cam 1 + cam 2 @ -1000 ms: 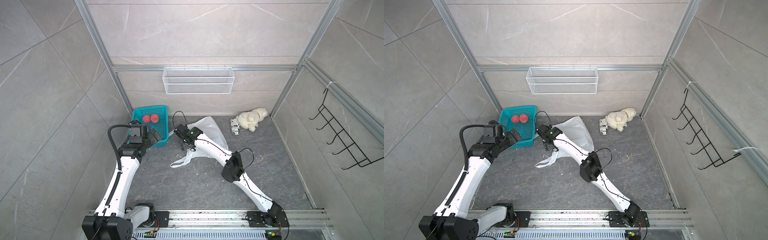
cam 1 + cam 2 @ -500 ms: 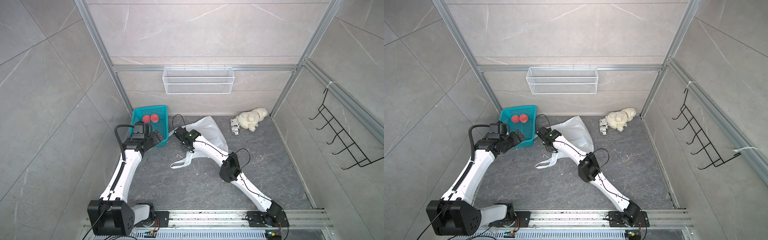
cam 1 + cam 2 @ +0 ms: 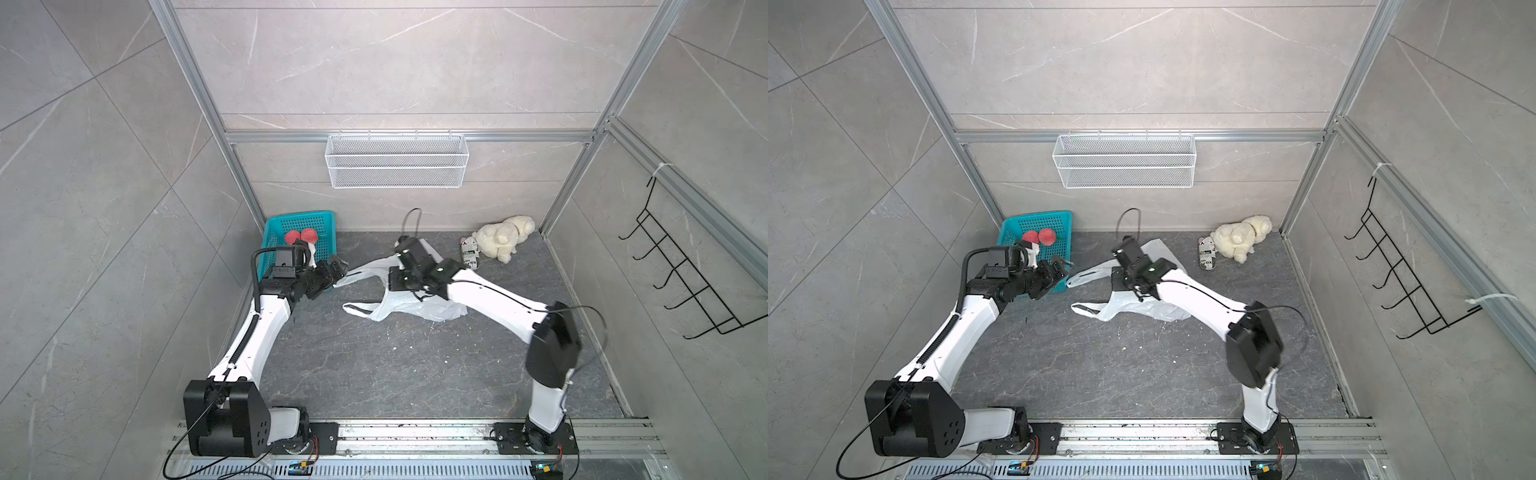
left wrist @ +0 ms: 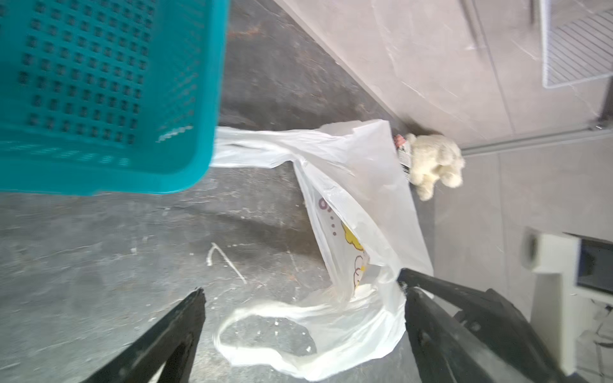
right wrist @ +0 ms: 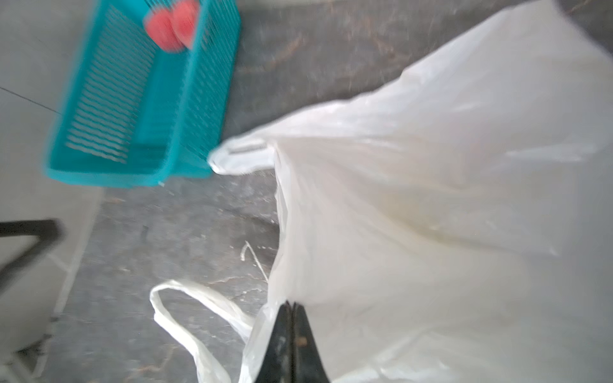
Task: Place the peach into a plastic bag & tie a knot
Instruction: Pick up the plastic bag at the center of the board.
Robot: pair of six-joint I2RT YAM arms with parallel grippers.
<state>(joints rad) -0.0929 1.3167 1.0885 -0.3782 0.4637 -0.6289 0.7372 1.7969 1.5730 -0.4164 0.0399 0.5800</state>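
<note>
Peaches [image 3: 309, 236] sat in the basket [image 3: 301, 216] left of centre (nothing bagged or knotted); right gripper [image 5: 292, 310] pinched the plastic bag [image 3: 419, 309], left gripper [image 3: 337, 266] gaped empty.

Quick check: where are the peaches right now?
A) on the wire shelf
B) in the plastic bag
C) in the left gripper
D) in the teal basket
D: both peaches sit in the teal basket, apart from the plastic bag on the floor, and the left gripper is open with nothing in it.
</note>
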